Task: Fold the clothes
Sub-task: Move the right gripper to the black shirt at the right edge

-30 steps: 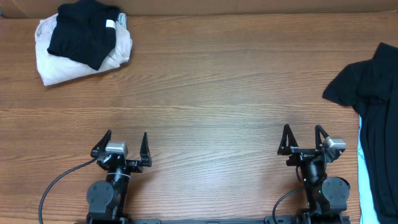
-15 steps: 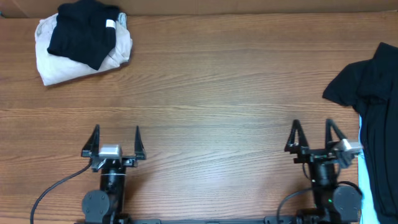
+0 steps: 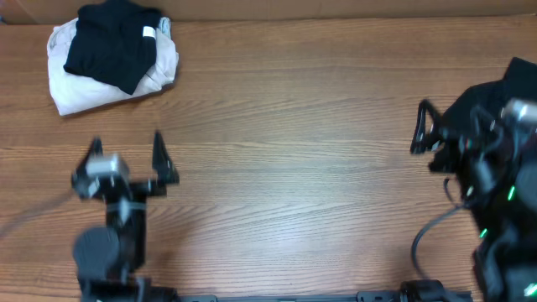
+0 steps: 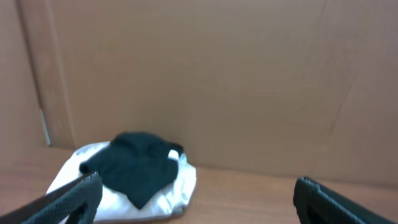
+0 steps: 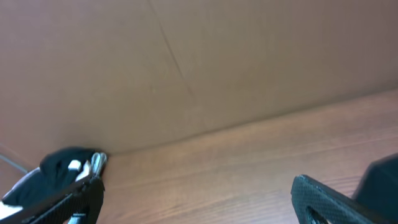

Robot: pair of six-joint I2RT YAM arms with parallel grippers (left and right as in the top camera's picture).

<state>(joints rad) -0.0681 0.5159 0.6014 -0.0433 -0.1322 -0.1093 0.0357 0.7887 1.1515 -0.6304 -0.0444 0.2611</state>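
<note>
A folded black garment [image 3: 112,46] lies on a folded white garment [image 3: 75,84] at the table's back left; both show in the left wrist view, black [image 4: 134,165] on white [image 4: 177,190]. A loose black garment [image 3: 512,168] lies at the right edge, partly hidden by the right arm. My left gripper [image 3: 126,155] is open and empty over bare table, in front of the stack. My right gripper [image 3: 445,130] is open and empty at the black garment's left edge. In the right wrist view the stack [image 5: 65,167] sits far left.
A brown cardboard wall [image 4: 205,74] stands behind the table. Bare wood table [image 3: 294,143] lies between the two arms. A light blue strip of cloth [image 3: 487,252] lies under the black garment at the right edge.
Both arms have risen and reached forward from the front edge. The left gripper moved left toward the stack; the right gripper moved right to the loose black garment. Both stayed open.
</note>
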